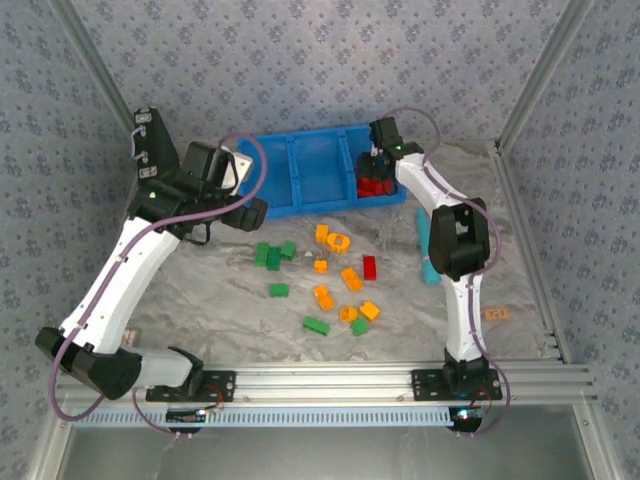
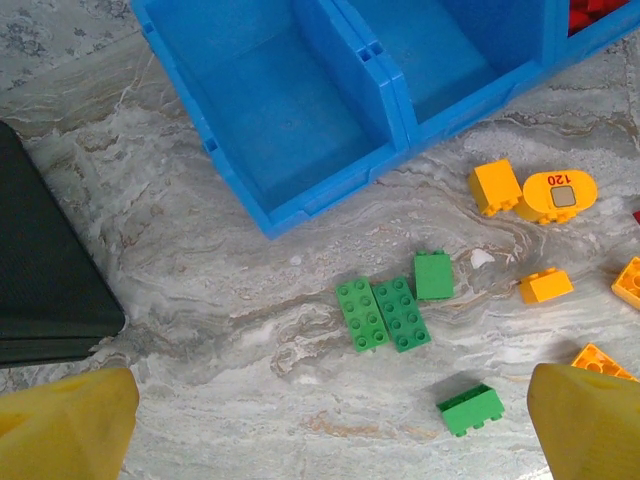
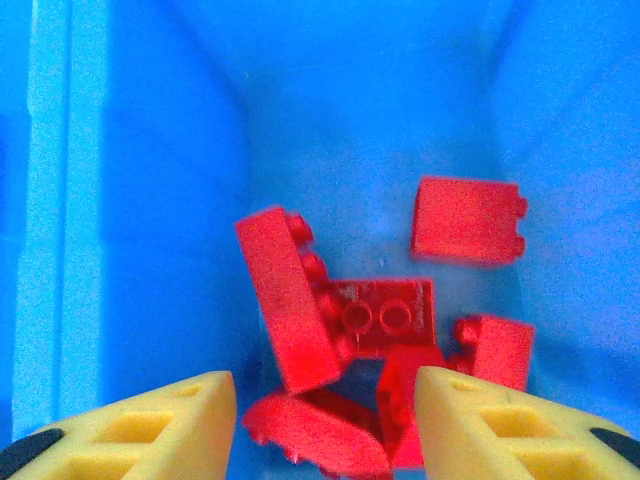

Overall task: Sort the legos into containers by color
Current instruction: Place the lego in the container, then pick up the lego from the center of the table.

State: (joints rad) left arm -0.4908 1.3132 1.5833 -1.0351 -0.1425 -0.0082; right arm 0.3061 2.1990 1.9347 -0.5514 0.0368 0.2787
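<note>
Yellow left fingers [image 2: 65, 420] frame the bottom of the left wrist view, spread wide with nothing between them, hanging above the desk [image 2: 200, 300] near the green legos [image 2: 385, 312]. Two of those bricks lie side by side and touching. A third green brick [image 2: 434, 275] sits just beside them, and a fourth green brick [image 2: 470, 410] lies apart toward the near edge. A closing grip on the pair would probably catch both or squeeze one out sideways, and a skewed brick could slip free on the way to the blue bin [image 1: 320, 207] at the far edge of the desk. The right fingers [image 3: 150, 420] are likewise apart and empty, lowered into the bin's right compartment [image 3: 130, 200] above a heap of red legos [image 3: 385, 315], one of which leans tilted on its neighbours. Rising at an angle from there, a finger could snag the compartment wall and drag or tip the whole bin, which appears to rest loose on the desk. A lone red brick [image 1: 369, 267] lies mid-desk with orange-yellow legos [image 1: 352, 278] close around it, so reaching for it risks shoving those neighbours or pinching one along with it. The left and middle compartments hold no bricks, so nothing marks which colour belongs where, and green and orange could end up mixed. A teal stick [image 1: 424, 235] beside the right arm, toward the right edge, might be swept aside, and the black case [image 2: 45, 270] lies close to the left fingers.
</note>
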